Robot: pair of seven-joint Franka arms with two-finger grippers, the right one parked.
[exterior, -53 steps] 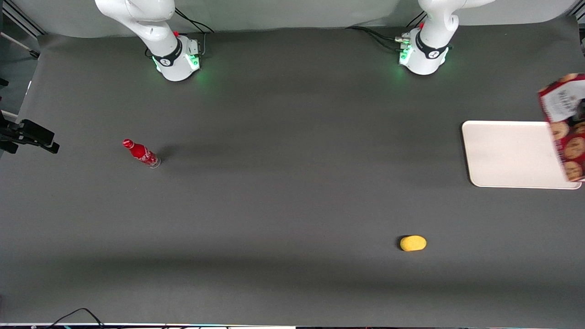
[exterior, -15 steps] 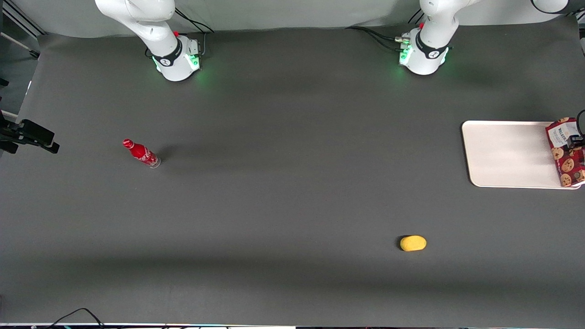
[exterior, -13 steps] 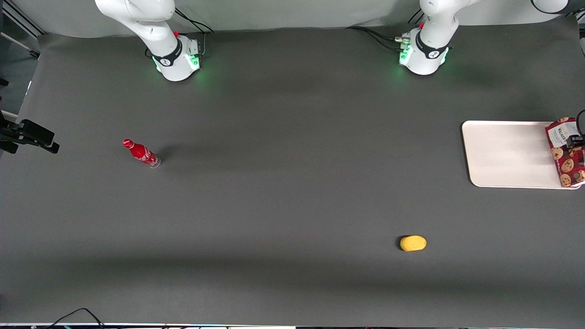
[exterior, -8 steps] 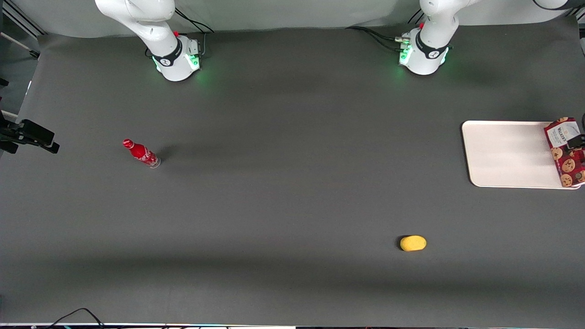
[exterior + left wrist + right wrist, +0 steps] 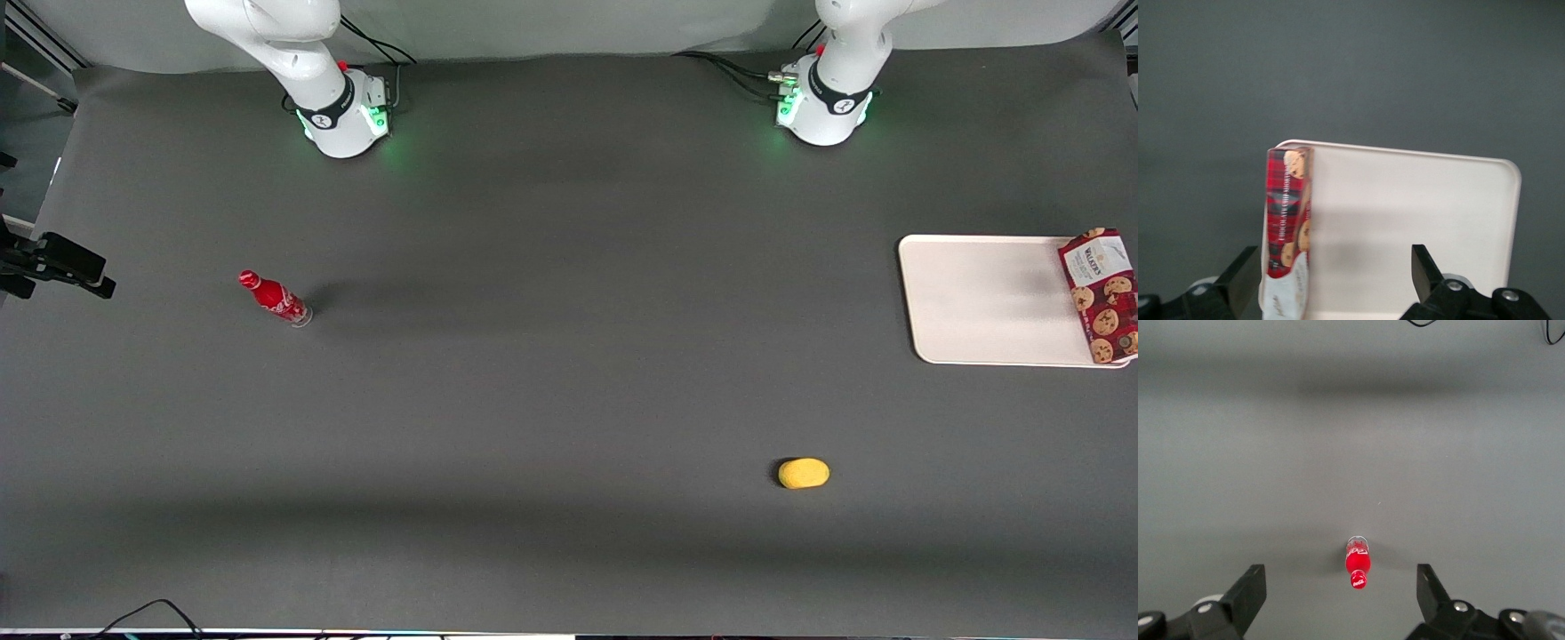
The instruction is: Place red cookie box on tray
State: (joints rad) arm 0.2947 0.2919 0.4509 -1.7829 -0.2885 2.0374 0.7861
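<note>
Cookie box (image 5: 1101, 296), red cardboard: light, stiff, crushable; rests on tray (image 5: 987, 302) edge; grasp long sides. Gripper (image 5: 1331, 280) above, spread wide, empty.

Three and a half seconds back, the red cookie box (image 5: 1100, 296) hung in the air, large at the right edge of the front view, overlapping the tray (image 5: 987, 302). By a second ago it had come down onto the tray's right end, with dark gripper parts over its middle. Now those parts are gone from the front view and the box lies uncovered. In the wrist view the gripper (image 5: 1333, 280) stands spread wide above the box, touching nothing.
</note>
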